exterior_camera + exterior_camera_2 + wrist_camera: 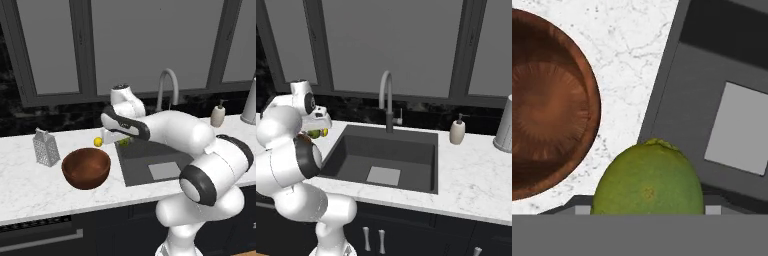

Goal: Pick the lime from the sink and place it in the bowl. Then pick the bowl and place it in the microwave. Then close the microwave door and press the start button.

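one lime (pixel 648 177) clamped in end effector (pixel 121 141), one bowl (pixel 86 168). one lemon (pixel 98 142), grater (pixel 46 147) on table (pixel 30 185). sink (pixel 387 155) adjacent.

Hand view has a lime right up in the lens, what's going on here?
The gripper holds the lime, lifted clear of the sink and hanging over the basin's left edge, near the counter. The wooden bowl sits on the counter left of the sink, empty, so the drop into it hasn't happened. A lemon and a box grater sit on the counter behind the bowl.
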